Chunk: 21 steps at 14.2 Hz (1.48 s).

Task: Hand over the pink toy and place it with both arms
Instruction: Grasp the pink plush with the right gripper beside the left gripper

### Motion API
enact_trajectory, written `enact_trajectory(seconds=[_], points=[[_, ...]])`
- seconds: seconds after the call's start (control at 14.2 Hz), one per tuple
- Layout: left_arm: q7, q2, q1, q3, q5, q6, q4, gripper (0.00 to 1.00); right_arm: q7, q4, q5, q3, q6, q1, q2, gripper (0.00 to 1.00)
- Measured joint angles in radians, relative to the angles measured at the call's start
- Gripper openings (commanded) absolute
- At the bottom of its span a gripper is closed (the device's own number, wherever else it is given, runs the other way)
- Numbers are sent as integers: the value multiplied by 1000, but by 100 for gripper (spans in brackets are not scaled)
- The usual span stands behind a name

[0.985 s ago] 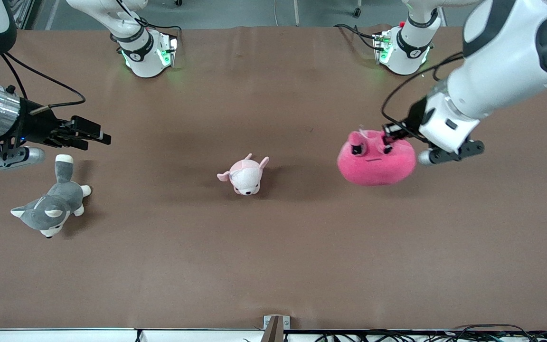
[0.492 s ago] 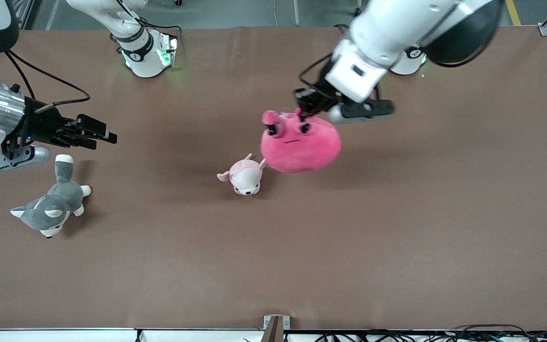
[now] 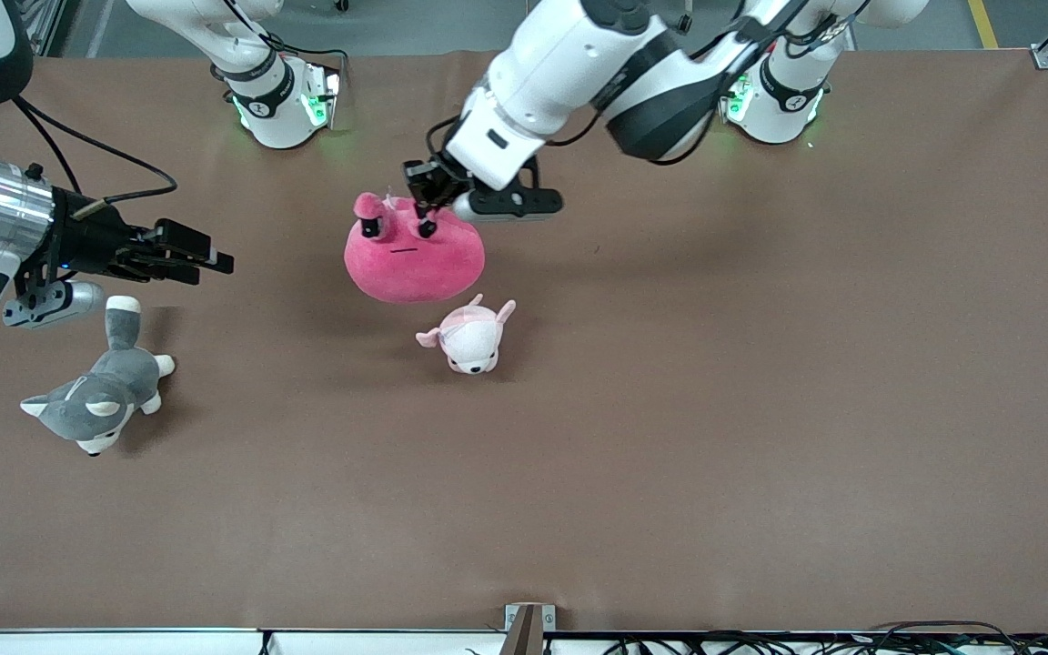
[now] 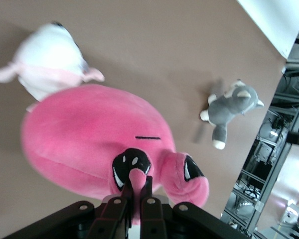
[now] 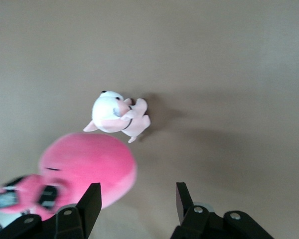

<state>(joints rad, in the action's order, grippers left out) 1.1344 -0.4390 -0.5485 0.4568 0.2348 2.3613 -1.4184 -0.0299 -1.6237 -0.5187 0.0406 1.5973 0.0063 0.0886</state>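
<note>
A: While the pink toy (image 3: 414, 256) hangs in the air over the middle of the table (image 3: 760, 409), what exactly is carrying it?

B: The left gripper (image 3: 427, 202). Its jaws are pinched together on the stalk of one of the toy's black eyes; the left wrist view shows the fingers (image 4: 125, 201) squeezing that fold of plush. The round body sags below the grip, which is what you would expect from soft stuffing held by one small tab.

A: Why hold it by so little?

B: My guess is that it leaves the whole body free for the other arm to take. A grip on the bulk would crowd the handover.

A: And the right gripper (image 3: 195, 255)?

B: It waits over the table's right-arm end, above the grey husky plush (image 3: 98, 393), pointing toward the toy. Its jaws stand apart with nothing between them (the right wrist view shows bare table in the gap).

A: Is the toy clear of the small pale pink plush (image 3: 469, 337)?

B: It seems so. The small one lies on the table, nearer the front camera, and the pink toy hangs above and just beside it.

A: So where does the task stand?

B: I judge it mid-carry: the toy is lifted and the handover not yet made. The two grippers are well apart.
</note>
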Motion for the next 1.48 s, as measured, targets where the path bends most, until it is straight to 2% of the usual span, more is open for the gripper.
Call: enact_trajectory(seconds=[0.21,0.49,0.98,1.48], points=[[5,-46,-33,-3,0,39,4,0,11,1,-11,4,-47,35,0,67],[5,-58,-34,-3,-1,49,15,0,30,-10,-9,6,-129,83,8,67],[5,-58,-37,-3,-1,49,30,0,38,-23,19,6,-139,175,25,67],[5,-58,-37,-3,-2,49,30,0,55,-24,24,6,-155,223,27,67]])
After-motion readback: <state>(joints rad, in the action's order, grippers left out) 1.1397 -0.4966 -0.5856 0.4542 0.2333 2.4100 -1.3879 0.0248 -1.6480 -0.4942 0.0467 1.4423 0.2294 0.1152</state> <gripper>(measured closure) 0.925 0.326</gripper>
